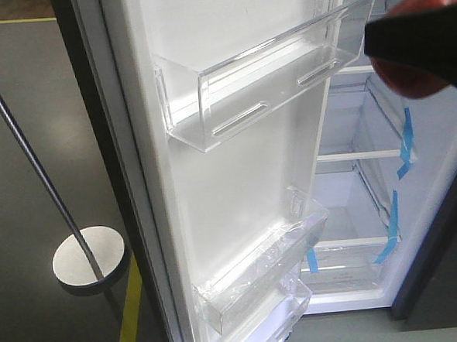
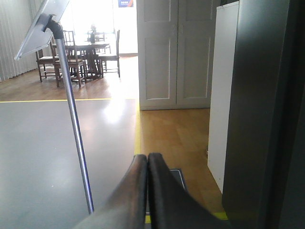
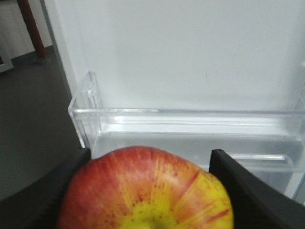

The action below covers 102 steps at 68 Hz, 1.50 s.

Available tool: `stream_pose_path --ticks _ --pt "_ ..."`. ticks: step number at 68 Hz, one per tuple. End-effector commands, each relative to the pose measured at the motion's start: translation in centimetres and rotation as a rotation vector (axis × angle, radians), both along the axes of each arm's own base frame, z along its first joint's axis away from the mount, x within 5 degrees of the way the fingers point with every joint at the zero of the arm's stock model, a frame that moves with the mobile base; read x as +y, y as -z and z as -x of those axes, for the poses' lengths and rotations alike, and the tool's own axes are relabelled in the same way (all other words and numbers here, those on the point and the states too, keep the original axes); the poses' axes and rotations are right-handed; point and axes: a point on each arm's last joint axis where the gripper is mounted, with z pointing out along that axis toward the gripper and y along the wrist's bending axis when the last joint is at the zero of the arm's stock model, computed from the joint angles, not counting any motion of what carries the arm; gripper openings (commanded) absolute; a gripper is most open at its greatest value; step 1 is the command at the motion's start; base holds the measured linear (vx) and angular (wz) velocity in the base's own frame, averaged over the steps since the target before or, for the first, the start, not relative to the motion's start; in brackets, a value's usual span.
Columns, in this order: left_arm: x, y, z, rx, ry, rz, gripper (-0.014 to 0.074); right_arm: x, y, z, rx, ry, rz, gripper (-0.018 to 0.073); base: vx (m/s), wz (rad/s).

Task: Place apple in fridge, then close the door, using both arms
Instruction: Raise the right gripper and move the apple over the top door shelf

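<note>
The red apple (image 3: 147, 191), yellow-green around its stem dimple, sits between the black fingers (image 3: 238, 191) of my right gripper (image 3: 150, 157), which is shut on it. In the front view the same gripper (image 1: 416, 43) holds the apple (image 1: 417, 86) high at the right, level with the top clear bin (image 1: 269, 75) of the open door (image 1: 237, 186). The right wrist view faces that clear bin (image 3: 190, 129) close up. The fridge (image 1: 354, 202) stands open behind, white inside with blue-taped shelves. My left gripper (image 2: 147, 160) is shut on nothing, beside the fridge's dark grey outside (image 2: 267, 119).
A metal pole stand (image 1: 26, 152) with a round base (image 1: 90, 257) stands left of the door, near yellow floor tape (image 1: 131, 316). The door carries lower clear bins (image 1: 258, 274). The left wrist view shows the pole (image 2: 76, 138), white cupboard doors (image 2: 174, 52) and a dining set (image 2: 90, 52).
</note>
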Motion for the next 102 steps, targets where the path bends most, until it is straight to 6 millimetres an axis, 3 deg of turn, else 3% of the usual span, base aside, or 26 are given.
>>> stream_pose_path --ticks 1,28,51,70,88,102 --pt "0.0 -0.3 0.1 -0.071 0.004 0.000 -0.0006 0.1 -2.9 -1.2 -0.083 0.001 -0.089 0.0217 0.00 0.00" --pt "0.0 -0.3 0.1 -0.071 0.004 0.000 -0.0006 0.8 -6.0 -7.0 -0.093 -0.039 -0.111 0.0246 0.00 0.00" --pt "0.0 -0.3 0.1 -0.071 0.004 0.000 -0.0006 5.3 -5.7 -11.7 -0.096 0.053 -0.005 0.0259 0.00 0.00" --pt "0.0 -0.3 0.1 -0.071 0.004 0.000 -0.0006 5.5 -4.2 -14.8 -0.061 0.160 0.044 0.0259 0.00 0.00" --pt "0.0 -0.3 0.1 -0.071 0.004 0.000 -0.0006 5.8 -2.7 -15.7 0.010 0.147 0.081 0.0273 0.00 0.00" --pt "0.0 -0.3 0.1 -0.071 0.004 0.000 -0.0006 5.8 -2.2 -15.6 0.048 0.138 0.107 0.0409 0.00 0.00"
